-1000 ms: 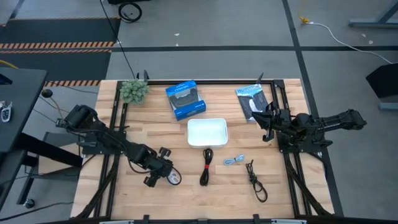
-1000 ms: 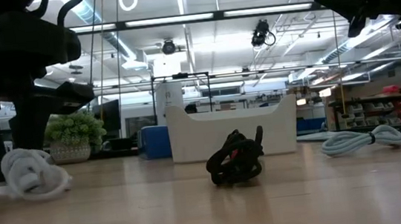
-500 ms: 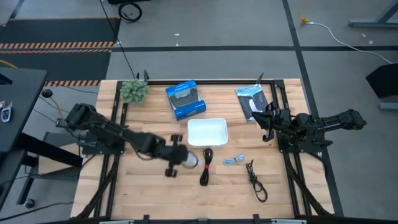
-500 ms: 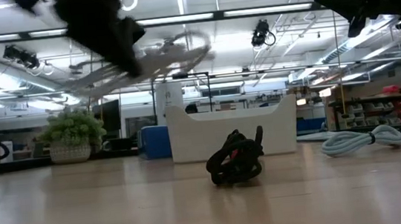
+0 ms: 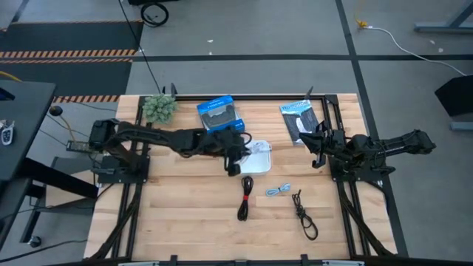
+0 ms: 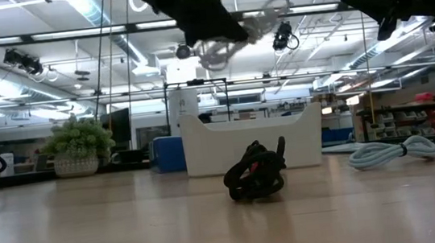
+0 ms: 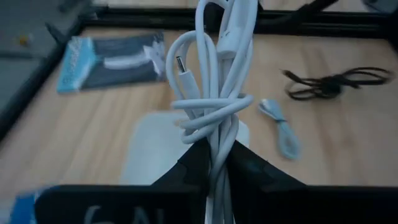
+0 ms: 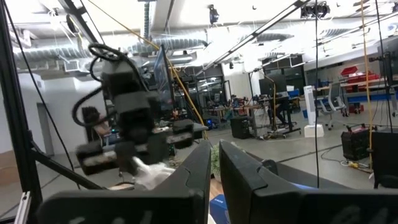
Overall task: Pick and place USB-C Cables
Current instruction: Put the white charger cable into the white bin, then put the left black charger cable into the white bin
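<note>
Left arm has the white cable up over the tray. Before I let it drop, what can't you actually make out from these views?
- White tray, inside: low view shows only its wall; high view has the left gripper over part of it.
- White cable: lower end hidden between the jaws in the left wrist view; blurred in the low view.
- Dark brown-black cable: not seen in the low view.
- Right gripper: high view is too small to tell its jaws.

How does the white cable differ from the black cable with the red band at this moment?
The white cable hangs clamped in the left gripper, held above the white tray; the black cable with the red band lies on the table, in front of the tray. The white one is a looped bundle wrapped around its middle, while the black one lies stretched in a narrow bundle. Both are coiled, bound cables.
</note>
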